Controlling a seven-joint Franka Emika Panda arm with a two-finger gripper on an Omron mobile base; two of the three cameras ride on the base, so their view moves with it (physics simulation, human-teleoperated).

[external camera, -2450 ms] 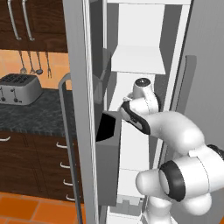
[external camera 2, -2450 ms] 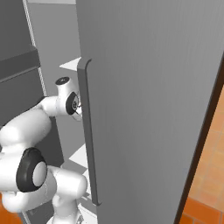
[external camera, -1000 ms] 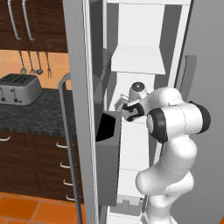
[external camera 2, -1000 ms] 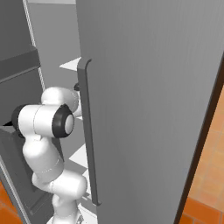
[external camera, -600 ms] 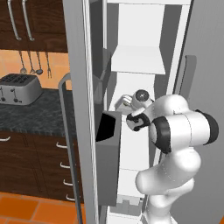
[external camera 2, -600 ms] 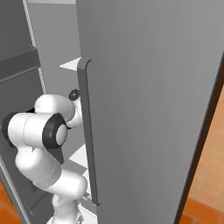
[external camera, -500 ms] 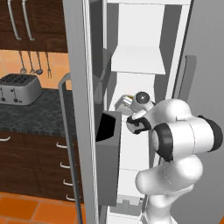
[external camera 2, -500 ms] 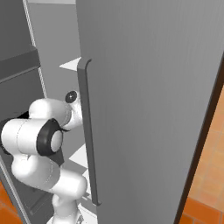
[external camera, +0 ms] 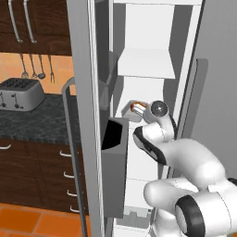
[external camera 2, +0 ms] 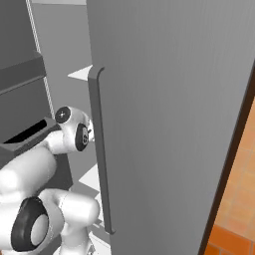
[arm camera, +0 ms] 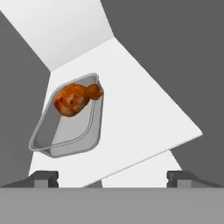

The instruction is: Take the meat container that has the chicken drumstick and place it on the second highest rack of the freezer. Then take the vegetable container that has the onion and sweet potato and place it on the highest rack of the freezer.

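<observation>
The meat container [arm camera: 65,136], a shallow grey tray, lies on a white shelf [arm camera: 131,109] of the freezer [external camera: 152,90]. The chicken drumstick [arm camera: 72,99] rests at the tray's far end. My gripper [arm camera: 113,177] is open; its fingertips [arm camera: 43,177] stand wide apart, short of the tray and touching nothing. From the left base view the tray [external camera: 130,112] with the drumstick [external camera: 137,108] sits on the rack below the highest shelf [external camera: 146,65], just left of my wrist [external camera: 157,111]. The vegetable container with the onion and sweet potato is out of view.
A dark grey door bin [external camera: 113,139] juts from the open left door close beside the arm. The right door's long bar handle [external camera 2: 99,149] stands right of my wrist [external camera 2: 74,134]. A toaster [external camera: 18,92] sits on the dark counter at the left.
The gripper has opened and let go of the tray, which now rests on the shelf. The hand has drawn back a little and the elbow has swung down.
</observation>
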